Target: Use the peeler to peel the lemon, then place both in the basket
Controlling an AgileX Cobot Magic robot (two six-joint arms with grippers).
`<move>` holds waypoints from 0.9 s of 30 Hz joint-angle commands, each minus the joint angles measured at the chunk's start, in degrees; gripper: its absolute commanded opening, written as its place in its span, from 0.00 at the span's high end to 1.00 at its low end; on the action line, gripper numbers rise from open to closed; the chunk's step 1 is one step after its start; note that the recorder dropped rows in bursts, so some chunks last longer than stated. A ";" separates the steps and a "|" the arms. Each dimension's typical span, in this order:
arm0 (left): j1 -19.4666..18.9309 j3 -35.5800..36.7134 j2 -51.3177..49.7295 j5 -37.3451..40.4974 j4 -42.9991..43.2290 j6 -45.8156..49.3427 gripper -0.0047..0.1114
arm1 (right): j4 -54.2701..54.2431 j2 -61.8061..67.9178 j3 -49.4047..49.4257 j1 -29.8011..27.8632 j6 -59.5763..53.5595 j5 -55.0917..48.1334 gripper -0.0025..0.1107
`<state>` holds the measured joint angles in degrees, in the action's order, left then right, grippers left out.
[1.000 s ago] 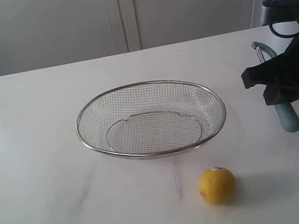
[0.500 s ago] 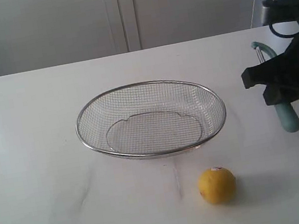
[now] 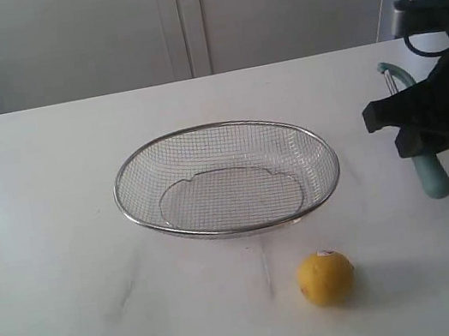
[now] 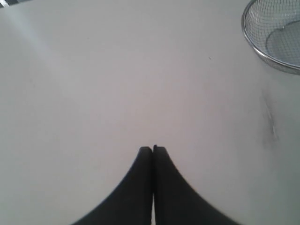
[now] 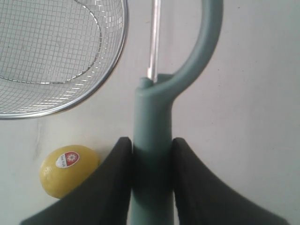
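White surface under pale wall panels carries the wire-mesh basket at its centre. The lemon sits on the surface near the basket's right end, on the near side, sticker up and clear of the rim. Farther right, the right hand pinches the peeler by its teal handle, with the blade head pointing toward the far side. The left hand hangs over the surface, fingers pressed together.

**Exterior view:** the right pincer covers the mid-handle of the peeler, and its arm runs off frame.
**Left wrist view:** the basket is cropped to one corner.
**Right wrist view:** the print on the sticker of the lemon is too small to read.
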<state>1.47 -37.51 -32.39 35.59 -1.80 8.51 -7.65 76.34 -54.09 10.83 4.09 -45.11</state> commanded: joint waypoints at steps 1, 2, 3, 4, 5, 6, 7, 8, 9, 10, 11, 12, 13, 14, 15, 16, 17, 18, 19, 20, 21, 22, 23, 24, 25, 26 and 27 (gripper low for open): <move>0.83 -2.00 -5.57 1.47 -5.69 4.53 0.96 | -0.05 -0.49 0.21 0.05 0.26 0.30 0.98; 1.40 -2.36 -6.98 1.46 -6.99 5.81 0.96 | -0.05 -0.49 0.21 0.05 0.26 0.30 0.98; 2.03 -2.56 -8.21 1.63 -7.83 6.82 0.96 | -0.05 -0.49 0.21 0.05 0.26 0.30 0.98; 2.67 -3.05 -9.67 1.73 -8.40 7.04 0.96 | -0.05 -0.49 0.21 0.05 0.26 0.30 0.98; 3.35 -3.34 -11.12 1.86 -8.40 7.04 0.96 | -0.05 -0.49 0.21 0.05 0.26 0.30 0.98; 3.86 -3.65 -12.51 1.97 -8.40 7.04 0.96 | -0.05 -0.49 0.21 0.05 0.26 0.30 0.98; 4.52 -4.13 -13.86 2.25 -8.40 7.04 0.96 | -0.05 -0.49 0.21 0.05 0.26 0.30 0.98; 5.22 -4.61 -15.16 2.56 -8.40 7.04 0.96 | -0.05 -0.49 0.21 0.05 0.26 0.30 0.98; 5.83 -5.09 -16.15 2.86 -8.40 7.04 0.96 | -0.05 -0.49 0.21 0.05 0.26 0.30 0.98; 6.70 -5.56 -17.33 3.13 -8.40 7.04 0.96 | -0.05 -0.49 0.21 0.05 0.26 0.30 0.98; 7.54 -5.99 -18.41 3.28 -8.40 7.04 0.96 | -0.05 -0.49 0.21 0.05 0.26 0.30 0.98; 8.44 -6.32 -19.21 3.26 -8.40 7.04 0.96 | -0.05 -0.49 0.21 0.05 0.26 0.30 0.98; 9.29 -6.76 -20.37 3.39 -8.40 7.04 0.96 | -0.05 -0.49 0.21 0.05 0.26 0.30 0.98; 10.11 -7.09 -21.10 3.39 -8.40 7.04 0.96 | -0.05 -0.49 0.21 0.05 0.26 0.30 0.98; 10.76 -7.37 -21.82 3.54 -8.40 7.04 0.96 | -0.05 -0.49 0.21 0.05 0.26 0.30 0.98; 11.63 -7.83 -22.72 3.54 -8.40 6.93 0.96 | -0.05 -0.49 0.21 0.05 0.26 0.30 0.98; 12.19 -8.14 -23.31 3.54 -8.40 6.79 0.96 | -0.05 -0.49 0.21 0.05 0.26 0.30 0.98; 12.72 -8.59 -24.02 3.69 -8.40 6.79 0.96 | -0.05 -0.49 0.21 0.05 0.26 0.30 0.98; 13.51 -9.17 -24.71 4.28 -8.40 6.79 0.96 | -0.05 -0.49 0.21 0.05 0.26 0.30 0.98; 14.01 -9.89 -25.49 5.14 -8.40 6.79 0.96 | -0.05 -0.49 0.21 0.05 0.26 0.30 0.98; 14.48 -10.46 -26.11 5.87 -8.40 6.79 0.96 | -0.05 -0.49 0.21 0.05 0.26 0.30 0.98; 15.15 -11.29 -27.03 6.64 -8.40 6.79 0.96 | -0.05 -0.49 0.21 0.05 0.26 0.30 0.98; 15.55 -11.72 -27.57 6.65 -8.40 6.79 0.96 | -0.05 -0.49 0.21 0.05 0.26 0.30 0.98; 16.13 -12.17 -28.10 6.76 -8.40 6.79 0.96 | -0.05 -0.49 0.21 0.05 0.26 0.30 0.98; 16.90 -12.90 -28.95 6.75 -8.40 6.79 0.96 | -0.05 -0.49 0.21 0.05 0.26 0.18 0.98; 17.48 -13.43 -29.47 6.91 -8.40 6.79 0.96 | -0.05 -0.49 0.21 0.05 0.26 0.06 0.98; 18.21 -14.15 -30.28 7.04 -8.40 6.79 0.96 | 0.11 -0.49 0.21 0.05 0.26 -0.03 0.98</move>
<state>17.93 -50.07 -61.23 41.06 -9.57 15.43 -7.86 76.34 -54.09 10.83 4.09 -45.11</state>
